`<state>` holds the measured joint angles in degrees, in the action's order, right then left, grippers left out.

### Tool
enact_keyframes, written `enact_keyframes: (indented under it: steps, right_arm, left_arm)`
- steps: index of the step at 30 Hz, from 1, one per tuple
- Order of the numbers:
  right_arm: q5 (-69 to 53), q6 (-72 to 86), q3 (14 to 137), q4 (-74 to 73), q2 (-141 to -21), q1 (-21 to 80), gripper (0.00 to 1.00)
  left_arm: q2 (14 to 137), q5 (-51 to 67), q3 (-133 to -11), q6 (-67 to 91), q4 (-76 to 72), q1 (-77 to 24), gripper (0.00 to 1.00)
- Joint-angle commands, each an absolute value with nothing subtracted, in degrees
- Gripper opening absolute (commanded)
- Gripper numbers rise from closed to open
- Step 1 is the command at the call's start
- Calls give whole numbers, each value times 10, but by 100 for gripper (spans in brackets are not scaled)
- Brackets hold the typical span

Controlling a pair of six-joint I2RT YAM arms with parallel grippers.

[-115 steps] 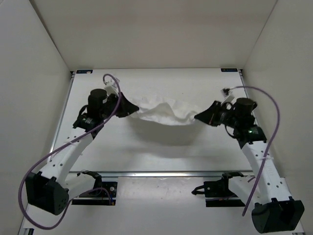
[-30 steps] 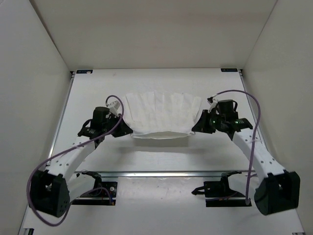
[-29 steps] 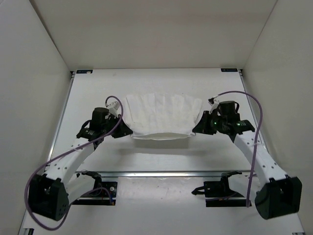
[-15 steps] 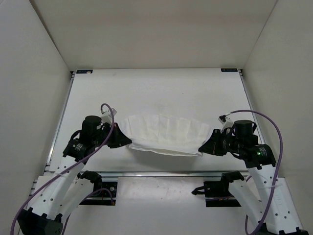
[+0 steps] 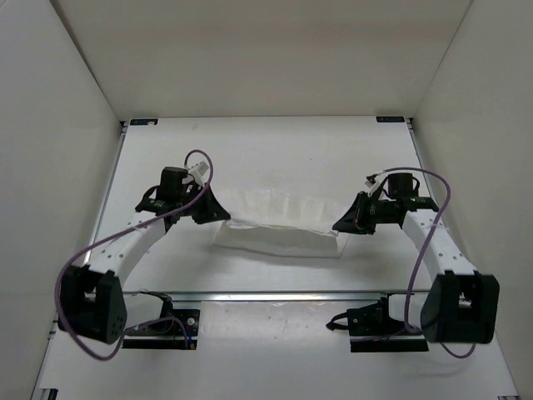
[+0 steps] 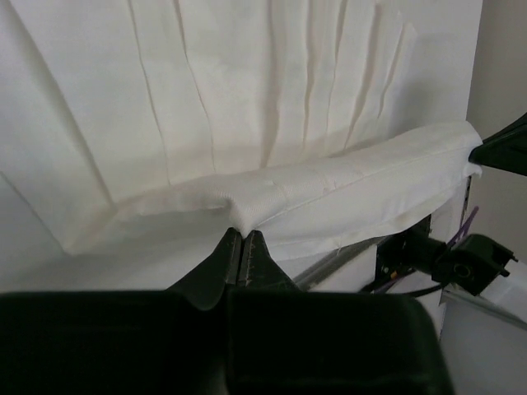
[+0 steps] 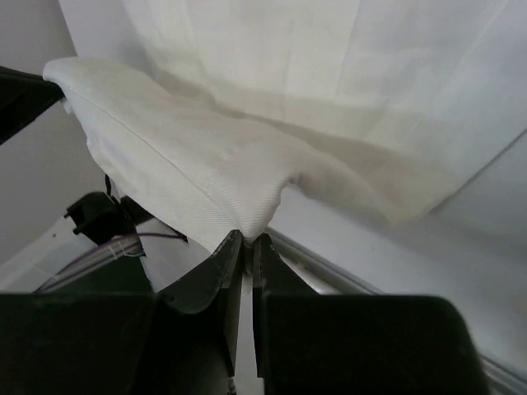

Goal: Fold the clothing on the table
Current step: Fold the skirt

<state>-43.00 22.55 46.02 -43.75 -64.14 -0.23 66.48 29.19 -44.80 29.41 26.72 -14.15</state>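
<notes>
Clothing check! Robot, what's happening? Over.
Left gripper shut on clothing, left end. Right gripper shut on right end. Clothing stretched between them. Nothing in the way.

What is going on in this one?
Two robot arms are handling a thin white pleated fabric garment over the large white tabletop. The left gripper pinches one end of a thicker band-like edge and the right gripper pinches the other. Both are shut on it, so that edge spans between them. The rest of the garment fans out beneath onto the tabletop. The fold looks under way, not finished.
</notes>
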Motion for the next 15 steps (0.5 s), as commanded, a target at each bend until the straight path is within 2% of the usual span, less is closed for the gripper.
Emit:
enact_keyframes:
  steps: [1,3,4,5,6,7,9,11,15]
  right_arm:
    - [-427,228,480,-316,-722,-30,0]
    - [-418,243,521,-260,-795,-31,0]
    - [-417,252,530,-239,-829,-33,0]
    - [-427,266,553,-193,-851,-39,1]
    - [-438,279,574,-141,-882,-43,8]
    - [-446,293,600,-104,-909,-45,21]
    - [-443,293,649,-96,-941,-51,34]
    - [-414,287,677,-115,-948,-48,38]
    - [-347,261,636,-166,-893,-44,43]
  left_arm:
    - [742,248,-488,301,165,-123,0]
    - [797,242,-517,312,118,-120,0]
    - [831,239,-527,326,101,-115,11]
    - [876,247,-554,337,78,-107,37]
    - [896,263,-596,343,68,-102,49]
    - [941,277,-618,352,71,-93,55]
    - [988,299,-670,369,46,-79,61]
    - [992,323,-673,394,25,-61,73]
    - [931,308,-611,367,49,-60,77]
